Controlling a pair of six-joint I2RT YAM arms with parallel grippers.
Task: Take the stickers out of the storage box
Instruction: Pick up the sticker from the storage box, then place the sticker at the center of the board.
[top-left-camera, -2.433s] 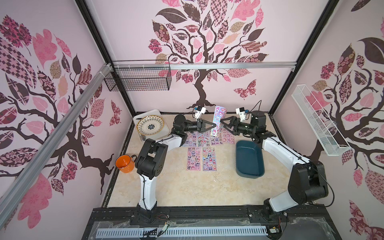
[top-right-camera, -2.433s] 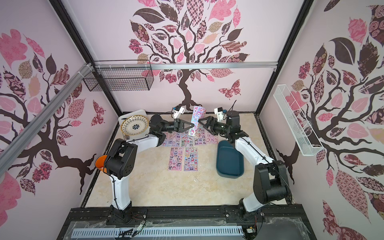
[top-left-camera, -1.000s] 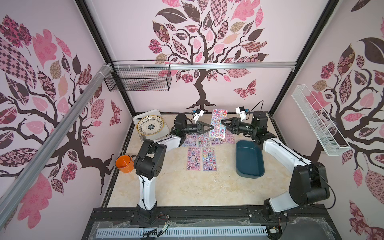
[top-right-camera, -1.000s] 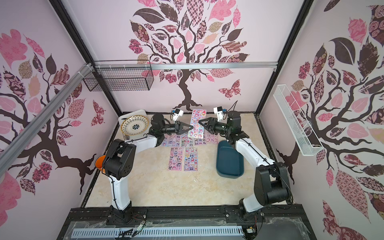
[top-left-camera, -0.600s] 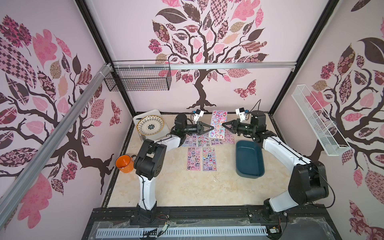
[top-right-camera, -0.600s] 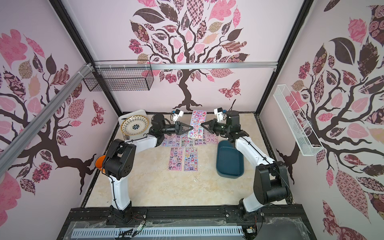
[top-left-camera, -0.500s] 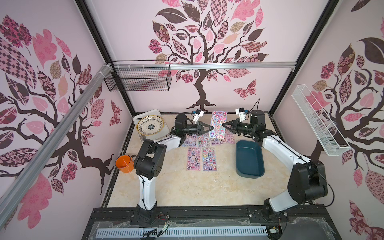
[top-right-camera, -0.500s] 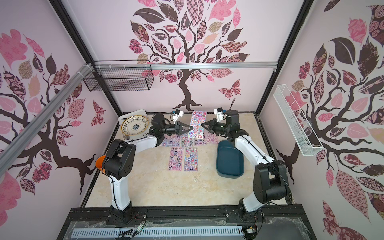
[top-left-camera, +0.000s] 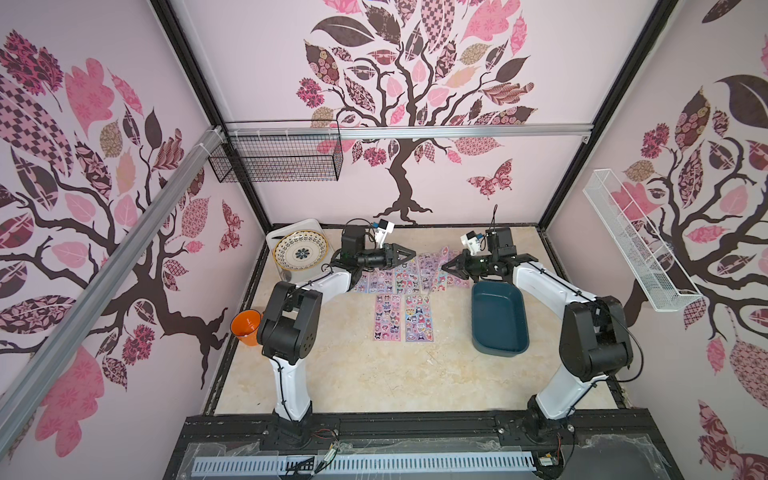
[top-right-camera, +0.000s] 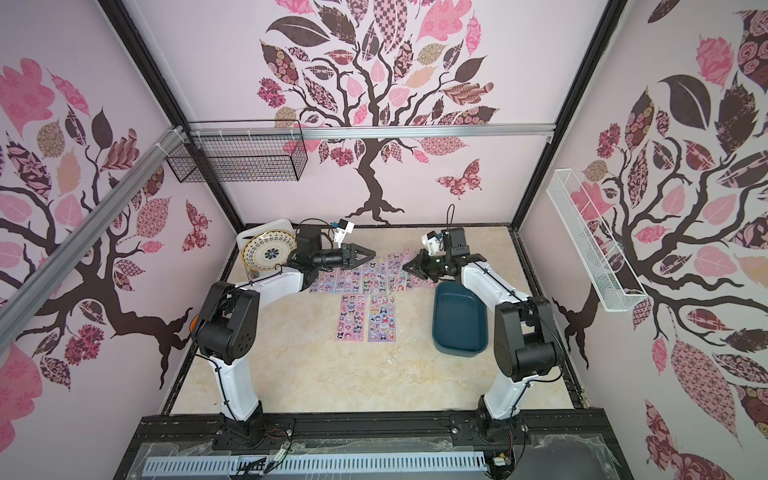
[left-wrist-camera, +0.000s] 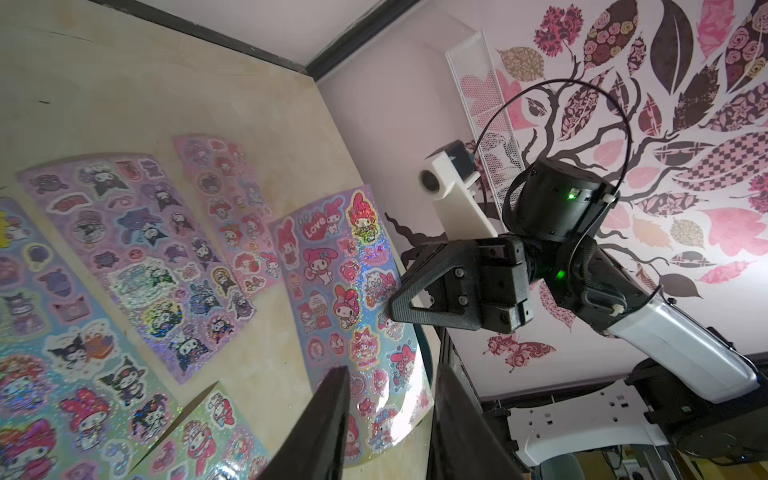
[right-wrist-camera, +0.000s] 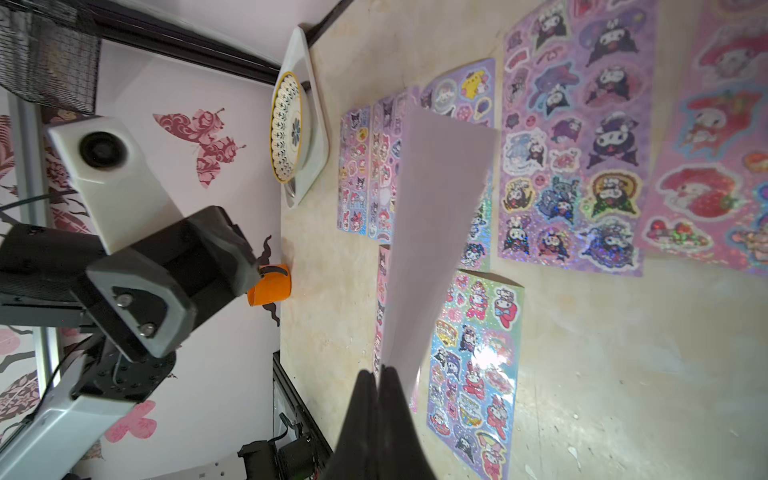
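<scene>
The stickers (top-left-camera: 390, 282) lie out on the table (top-left-camera: 374, 374) — a row of sheets side by side along the far edge, and two more (top-left-camera: 387, 318) just in front of them near the middle. All the sheets in view are outside the storage box (top-left-camera: 500, 353), a dark teal tub that sits near the right edge of the table.

At the right end of the far row, one My Melody sheet (left-wrist-camera: 340, 291) is lifted and bowed. The right gripper (right-wrist-camera: 377, 374) pinches it at its edge with both fingers pressed together on it, and the right wrist view shows the sheet's plain white back. The left gripper (top-left-camera: 405, 257) hovers over the far row, facing the right one. Its fingers (left-wrist-camera: 320, 424) are spread apart with the sheet's end just ahead of them — whether they touch it cannot be told.

At the far left corner a white tray (top-left-camera: 299, 222) holds a patterned plate (top-left-camera: 301, 251). An orange cup (top-left-camera: 246, 326) stands at the left edge. A black wire basket (top-left-camera: 274, 162) hangs on the back wall and a white wire basket (top-left-camera: 640, 241) on the right wall
</scene>
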